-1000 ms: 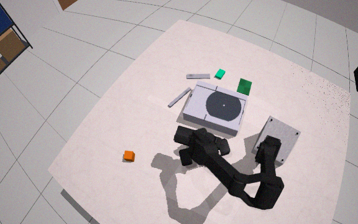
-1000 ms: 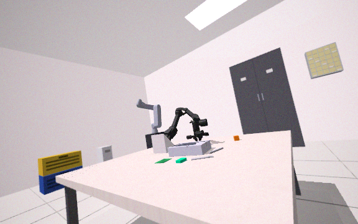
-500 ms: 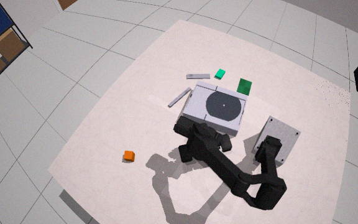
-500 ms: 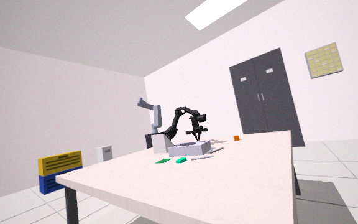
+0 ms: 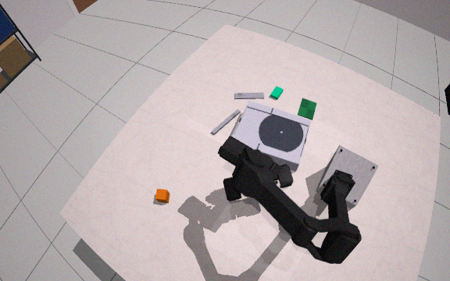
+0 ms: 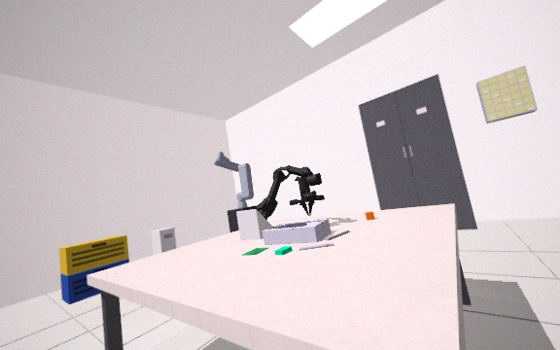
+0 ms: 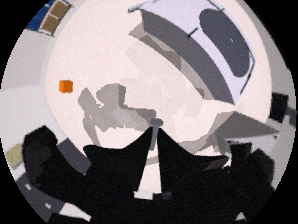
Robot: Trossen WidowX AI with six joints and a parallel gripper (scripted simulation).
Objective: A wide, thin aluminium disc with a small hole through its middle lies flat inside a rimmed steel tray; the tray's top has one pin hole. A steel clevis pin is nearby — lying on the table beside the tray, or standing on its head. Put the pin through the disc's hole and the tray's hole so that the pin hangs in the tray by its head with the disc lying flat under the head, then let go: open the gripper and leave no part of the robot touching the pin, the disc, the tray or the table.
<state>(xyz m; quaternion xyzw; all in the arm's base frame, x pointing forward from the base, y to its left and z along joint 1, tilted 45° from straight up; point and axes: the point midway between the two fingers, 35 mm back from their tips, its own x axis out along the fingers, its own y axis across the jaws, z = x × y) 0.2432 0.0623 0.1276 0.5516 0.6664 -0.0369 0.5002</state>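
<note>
Pin in grip, tray 1 move away

Top view: the tool (image 5: 257, 181) (image 6: 309, 214) (image 7: 154, 129) is beside the tray (image 5: 244, 122) (image 6: 290, 237) (image 7: 175, 40), over the desk (image 5: 131, 164) (image 6: 382, 272) (image 7: 100, 50); its tips are hidden. Beyond it, the disc (image 5: 273, 136) (image 6: 294, 226) (image 7: 220, 40) lies in the tray, its hole uncovered. The desk's edges are well apart from the tool; 1 orange cube (image 5: 162, 195) (image 6: 369, 216) (image 7: 66, 86) sits off to its side.

Exterior view: the tips point down behind the tray; the pin is too small to tell.

Wrist view: the fingers are clamped on the pin (image 7: 154, 134), head at the tips. I judge this the carry; next calls for clearing the tray's rim, centring over the hole and checking the pin's uprightness.
</note>
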